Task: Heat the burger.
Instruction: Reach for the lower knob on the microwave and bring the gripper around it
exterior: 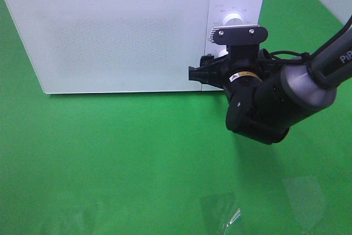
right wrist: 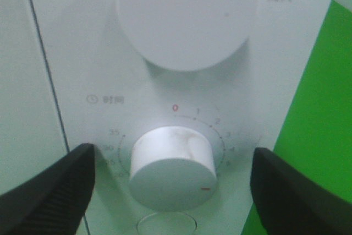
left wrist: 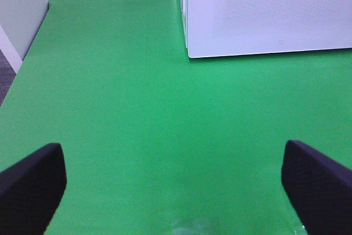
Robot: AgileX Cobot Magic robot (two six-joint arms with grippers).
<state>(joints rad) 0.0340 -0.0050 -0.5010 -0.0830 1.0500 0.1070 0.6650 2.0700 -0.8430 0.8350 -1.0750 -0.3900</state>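
Item 1, burger: you will not find it in any view. Its place, heading, long axis and position relative to either set of jaws cannot be told.

Item 2, microwave [exterior: 110, 31]: white, upper left to upper centre of the high view, door shut flush. Your control panel is the strip on its right end.

Item 3, power knob [right wrist: 187, 15]: large and white, at the upper centre of the right wrist view.

Item 4, timer knob [right wrist: 173, 166]: smaller, below the power knob and ringed by a numbered scale with a red 0 at top. Its red mark sits at the lower right of the knob face.

Item 5, right gripper [right wrist: 175, 188]: jaws spread wide. You see one finger [right wrist: 55, 188] on each side of the timer knob, clear of it.

Item 6, left gripper [left wrist: 176, 191]: jaws spread wide and holding nothing, over the green cloth [left wrist: 110, 108]. The microwave's corner is at the upper right of that view.
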